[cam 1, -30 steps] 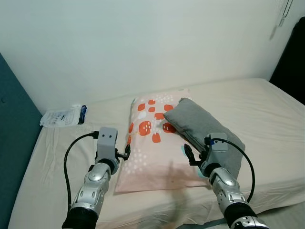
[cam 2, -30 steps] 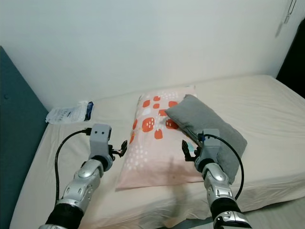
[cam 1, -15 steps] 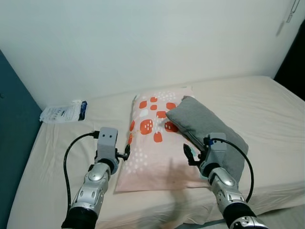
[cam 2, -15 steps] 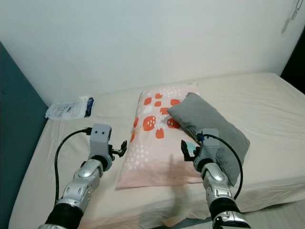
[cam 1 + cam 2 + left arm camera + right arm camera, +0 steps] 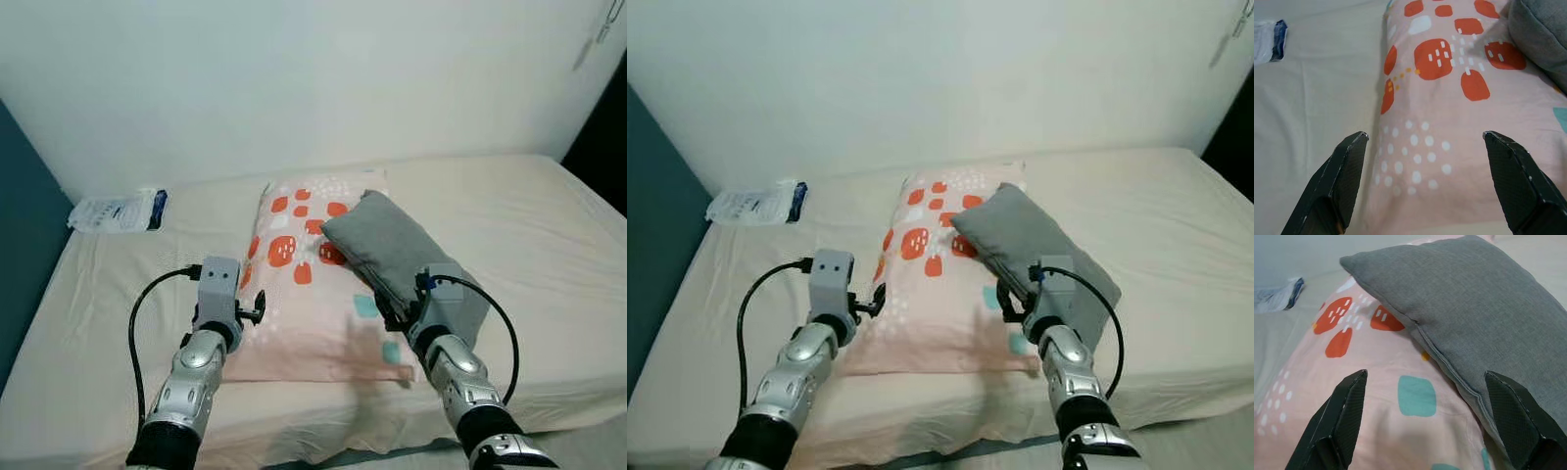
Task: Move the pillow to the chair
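Observation:
A pink pillow (image 5: 304,294) with orange patches and white dots lies on the bed. A grey pillow (image 5: 392,250) rests slanted across its right side. My left gripper (image 5: 257,311) is open at the pink pillow's left edge, and in the left wrist view the left gripper (image 5: 1425,134) has its fingers spread wide over the dotted fabric. My right gripper (image 5: 387,315) is open low over the pink pillow's near right part, beside the grey pillow. In the right wrist view the right gripper (image 5: 1425,373) frames the grey pillow's seam (image 5: 1449,367). Neither gripper holds anything.
The bed's cream sheet (image 5: 549,225) spreads out to the right. A white packet with a blue end (image 5: 116,211) lies at the far left by the wall. A teal panel (image 5: 15,245) borders the bed's left side. Something dark (image 5: 609,147) stands at the far right.
The camera has moved, so the whole scene sits further left and higher. Both grippers have stayed open, and the right one now sits closer to the grey pillow's edge.

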Controlling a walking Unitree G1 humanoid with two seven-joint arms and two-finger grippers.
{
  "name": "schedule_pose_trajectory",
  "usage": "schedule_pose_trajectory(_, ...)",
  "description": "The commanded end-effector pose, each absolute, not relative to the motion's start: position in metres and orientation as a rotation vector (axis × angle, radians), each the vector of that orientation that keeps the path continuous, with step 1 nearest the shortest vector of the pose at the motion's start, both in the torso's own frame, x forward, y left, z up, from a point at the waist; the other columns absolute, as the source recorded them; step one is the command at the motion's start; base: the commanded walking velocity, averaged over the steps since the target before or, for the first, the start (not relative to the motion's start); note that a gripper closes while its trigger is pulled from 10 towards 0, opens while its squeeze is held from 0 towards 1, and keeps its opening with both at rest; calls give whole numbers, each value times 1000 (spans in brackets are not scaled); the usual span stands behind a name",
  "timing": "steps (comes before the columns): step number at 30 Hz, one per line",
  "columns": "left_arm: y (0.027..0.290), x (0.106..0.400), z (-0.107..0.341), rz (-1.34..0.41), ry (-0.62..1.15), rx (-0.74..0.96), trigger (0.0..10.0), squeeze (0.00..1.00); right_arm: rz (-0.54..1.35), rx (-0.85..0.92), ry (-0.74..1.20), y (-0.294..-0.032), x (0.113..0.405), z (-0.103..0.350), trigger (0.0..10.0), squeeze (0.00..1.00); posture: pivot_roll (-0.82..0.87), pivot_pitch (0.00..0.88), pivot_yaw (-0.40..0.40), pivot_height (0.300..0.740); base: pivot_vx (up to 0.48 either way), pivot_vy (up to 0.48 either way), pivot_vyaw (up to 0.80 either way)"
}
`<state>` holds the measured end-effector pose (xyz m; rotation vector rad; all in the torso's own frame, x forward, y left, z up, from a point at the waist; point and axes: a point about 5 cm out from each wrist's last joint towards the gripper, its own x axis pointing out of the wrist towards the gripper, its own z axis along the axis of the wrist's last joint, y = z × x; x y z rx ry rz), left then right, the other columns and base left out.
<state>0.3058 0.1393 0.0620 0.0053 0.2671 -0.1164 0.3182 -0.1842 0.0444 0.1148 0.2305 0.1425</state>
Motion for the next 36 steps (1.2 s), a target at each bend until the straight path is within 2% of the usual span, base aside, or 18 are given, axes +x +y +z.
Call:
schedule_pose_trajectory(1, 146, 303, 61, -97, 272, 19, 10000, 0, 167, 116, 250, -178, 318, 42, 10000, 0, -105, 62, -19, 740, 0, -368, 0)
schedule_pose_trajectory(12, 142, 299, 59, -98, 282, 17, 10000, 0, 171, 115, 257, -179, 317, 41, 10000, 0, -101, 71, -4, 740, 0, -367, 0)
schedule_pose_trajectory(15, 141, 299, 56, -123, 321, 17, 10000, 0, 161, 121, 256, -181, 316, 40, 10000, 0, -99, 73, 2, 740, 0, 0, 0)
schedule_pose_trajectory(27, 143, 302, 55, -154, 352, 51, 10000, 0, 145, 133, 259, -182, 310, 35, 10000, 0, -96, 73, 19, 740, 0, 447, 0)
schedule_pose_trajectory(36, 137, 300, 55, -178, 337, 53, 10000, 0, 143, 135, 255, -182, 310, 35, 10000, 0, -97, 61, 21, 740, 0, 0, 0)
